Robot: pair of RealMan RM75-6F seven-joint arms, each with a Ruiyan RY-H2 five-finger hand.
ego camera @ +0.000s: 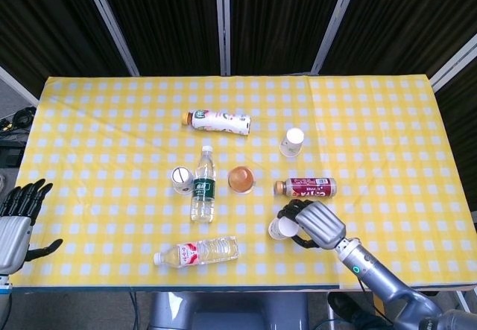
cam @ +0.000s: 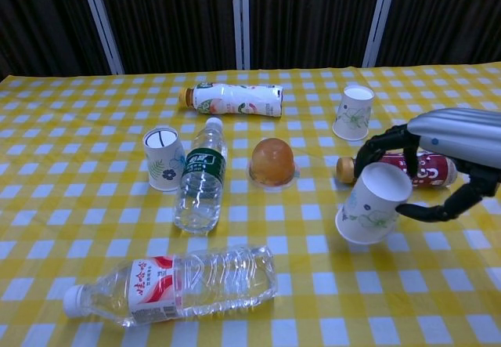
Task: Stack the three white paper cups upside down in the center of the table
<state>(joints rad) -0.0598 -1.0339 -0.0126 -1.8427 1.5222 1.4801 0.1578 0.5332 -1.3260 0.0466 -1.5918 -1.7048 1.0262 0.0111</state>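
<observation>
Three white paper cups with a flower print are on the yellow checked table (ego camera: 104, 121). One cup (ego camera: 181, 179) (cam: 163, 157) stands upright left of centre. A second cup (ego camera: 292, 141) (cam: 354, 112) stands upside down at the back right. The third cup (ego camera: 280, 229) (cam: 369, 204) is tilted on its side at the front right, its base up toward the fingers. My right hand (ego camera: 309, 224) (cam: 446, 155) grips it, fingers curled over the base and thumb below. Only the head view shows my left hand (ego camera: 16, 218), which hangs with fingers spread at the table's left front edge and holds nothing.
An orange dome-shaped jelly cup (ego camera: 241, 179) (cam: 273, 161) sits at the centre. A green-label water bottle (ego camera: 202, 194) (cam: 200, 182) lies beside it. A red-label bottle (ego camera: 197, 252) (cam: 172, 283) lies at the front, a white drink bottle (ego camera: 219, 121) at the back, a red drink bottle (ego camera: 307, 188) just behind my right hand.
</observation>
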